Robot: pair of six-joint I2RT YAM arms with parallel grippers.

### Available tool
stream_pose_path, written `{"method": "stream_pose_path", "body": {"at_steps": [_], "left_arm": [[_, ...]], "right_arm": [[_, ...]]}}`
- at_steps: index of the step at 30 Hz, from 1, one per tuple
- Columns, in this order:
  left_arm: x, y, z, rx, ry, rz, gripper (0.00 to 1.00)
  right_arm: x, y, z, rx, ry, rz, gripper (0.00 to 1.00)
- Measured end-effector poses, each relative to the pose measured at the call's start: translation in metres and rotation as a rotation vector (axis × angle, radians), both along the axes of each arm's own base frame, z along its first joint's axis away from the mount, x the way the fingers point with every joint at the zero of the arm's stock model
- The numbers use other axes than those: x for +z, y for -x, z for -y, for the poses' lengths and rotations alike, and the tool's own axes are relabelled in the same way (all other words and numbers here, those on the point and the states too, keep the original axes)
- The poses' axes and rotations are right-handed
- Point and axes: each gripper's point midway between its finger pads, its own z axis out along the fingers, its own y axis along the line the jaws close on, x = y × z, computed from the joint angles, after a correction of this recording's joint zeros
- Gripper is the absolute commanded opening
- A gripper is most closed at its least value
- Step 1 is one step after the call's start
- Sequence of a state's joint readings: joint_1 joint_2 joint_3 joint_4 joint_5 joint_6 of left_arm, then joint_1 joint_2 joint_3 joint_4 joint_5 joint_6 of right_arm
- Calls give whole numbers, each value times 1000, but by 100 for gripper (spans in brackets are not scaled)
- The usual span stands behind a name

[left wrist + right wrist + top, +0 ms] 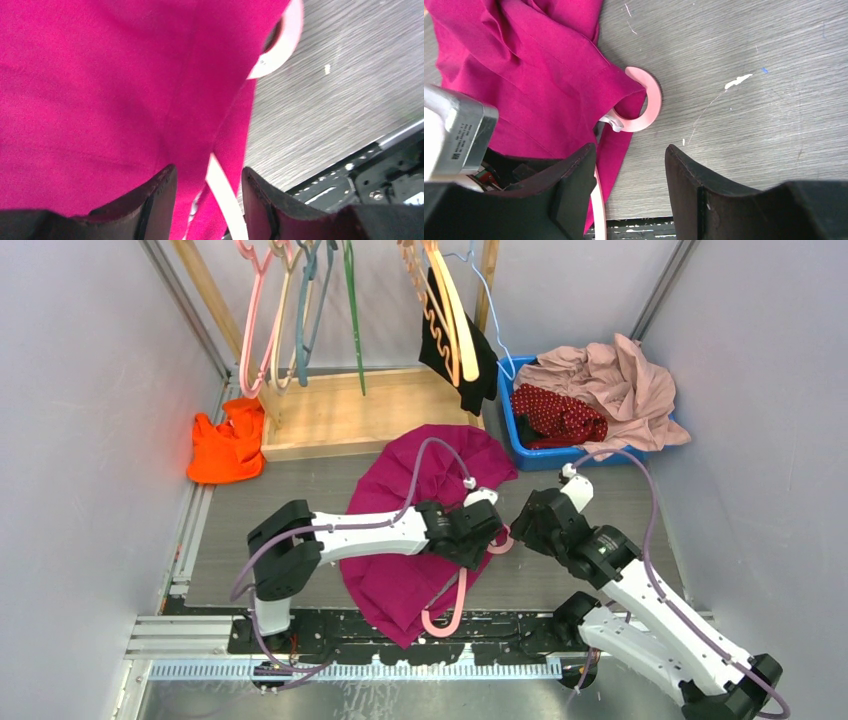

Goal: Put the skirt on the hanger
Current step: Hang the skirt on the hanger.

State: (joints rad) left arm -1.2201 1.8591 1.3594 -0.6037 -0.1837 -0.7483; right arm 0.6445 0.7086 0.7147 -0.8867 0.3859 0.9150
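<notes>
Claws are both open. The left claw (487,535) is set narrowly apart over a magenta cloth (400,580), and a bar of the hanger (447,620) is seen between its fingers but is not gripped. The right claw (525,523) is partly open, just beside the hook. The hanger is partly covered by the cloth, with its long axis running from the hook towards the near edge. The skirt (560,415) is found in the bin (515,430), well beyond the right claw, so the right arm is judged the nearer one.
</notes>
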Motion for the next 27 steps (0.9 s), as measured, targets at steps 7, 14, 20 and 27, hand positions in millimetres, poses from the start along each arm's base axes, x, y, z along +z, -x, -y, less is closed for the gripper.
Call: {"method": "stream_pose_path", "body": {"at_steps": [7, 14, 20, 27], "left_arm": [[-13, -20, 22, -4, 3, 23, 49], [-35, -25, 3, 28, -18, 10, 48], [-33, -29, -5, 46, 22, 6, 47], [-33, -30, -5, 45, 47, -1, 46]], "right_arm": [[-31, -3, -8, 23, 26, -140, 46], [-72, 6, -10, 31, 19, -235, 47], [-98, 16, -10, 5, -25, -256, 52], [-112, 9, -17, -27, -50, -262, 55]]}}
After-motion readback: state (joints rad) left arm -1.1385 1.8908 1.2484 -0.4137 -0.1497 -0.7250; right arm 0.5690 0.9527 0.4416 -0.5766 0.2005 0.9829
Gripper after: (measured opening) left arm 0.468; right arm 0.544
